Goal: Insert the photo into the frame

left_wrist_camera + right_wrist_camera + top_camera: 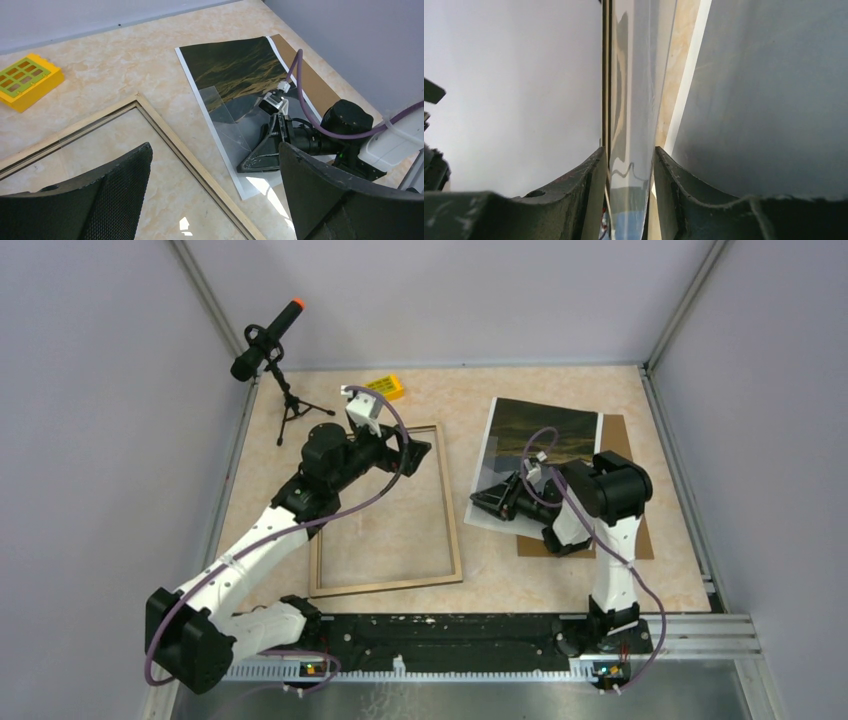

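Thin glossy clear sheet over the mountain-landscape print (545,430), probably light, floppy and crease-prone, has its edge between the right jaws, the sensible hold; clamped or not, I cannot tell. Left jaws gape empty above the light-wood frame (450,510).

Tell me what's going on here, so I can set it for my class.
Two robot arms are framing a picture. The right gripper lies low at the near corner of the photo, jaws apart around a thin sheet edge. The photo rests partly on a brown backing sheet, not yet in the frame. The left gripper hovers open above the frame's far end.
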`<action>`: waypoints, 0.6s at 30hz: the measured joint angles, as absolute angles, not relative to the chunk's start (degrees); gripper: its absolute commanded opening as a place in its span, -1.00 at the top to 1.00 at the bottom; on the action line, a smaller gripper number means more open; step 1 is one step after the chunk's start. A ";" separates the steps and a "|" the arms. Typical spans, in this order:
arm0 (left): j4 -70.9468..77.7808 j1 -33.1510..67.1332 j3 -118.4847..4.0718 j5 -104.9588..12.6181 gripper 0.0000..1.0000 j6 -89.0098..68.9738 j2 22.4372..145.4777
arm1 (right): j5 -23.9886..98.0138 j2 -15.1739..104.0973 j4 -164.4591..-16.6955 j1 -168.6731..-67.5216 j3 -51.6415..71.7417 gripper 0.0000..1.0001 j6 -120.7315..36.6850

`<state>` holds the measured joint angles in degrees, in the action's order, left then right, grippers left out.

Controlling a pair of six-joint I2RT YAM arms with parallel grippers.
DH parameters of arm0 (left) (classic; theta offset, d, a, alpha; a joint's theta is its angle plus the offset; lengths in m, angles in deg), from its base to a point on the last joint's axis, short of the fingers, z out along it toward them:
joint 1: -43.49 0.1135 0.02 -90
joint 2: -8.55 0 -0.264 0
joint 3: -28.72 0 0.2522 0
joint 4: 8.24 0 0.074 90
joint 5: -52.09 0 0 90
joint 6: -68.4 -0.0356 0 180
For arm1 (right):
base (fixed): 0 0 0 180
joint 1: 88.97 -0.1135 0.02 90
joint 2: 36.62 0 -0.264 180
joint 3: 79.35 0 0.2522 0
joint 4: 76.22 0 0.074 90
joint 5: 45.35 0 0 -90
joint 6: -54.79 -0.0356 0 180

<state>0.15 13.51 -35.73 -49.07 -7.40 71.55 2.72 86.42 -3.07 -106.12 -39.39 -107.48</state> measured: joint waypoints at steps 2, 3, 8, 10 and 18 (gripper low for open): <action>0.18 13.51 -35.73 -49.07 -0.97 -7.40 71.42 | 6.52 85.79 -2.72 -107.38 -40.44 0.36 -106.91; 0.18 13.51 -35.73 -49.07 -0.97 -7.38 71.34 | 8.23 85.42 -2.87 -108.00 -40.90 0.40 -106.65; 0.18 13.51 -35.73 -49.09 -0.97 -7.36 71.05 | 15.81 82.82 -5.69 -110.75 -42.84 0.48 -105.75; 0.18 13.51 -35.73 -49.22 -0.97 -7.34 70.94 | 17.54 82.32 -5.80 -110.99 -43.41 0.64 -105.73; 0.11 13.51 -35.73 -49.02 -0.97 -7.42 70.29 | 18.44 82.29 -5.84 -111.21 -42.60 1.00 -107.76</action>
<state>0.11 13.51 -35.73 -49.02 -7.42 70.29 18.44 82.29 -5.84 -111.21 -42.60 -107.76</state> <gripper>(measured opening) 0.986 0.007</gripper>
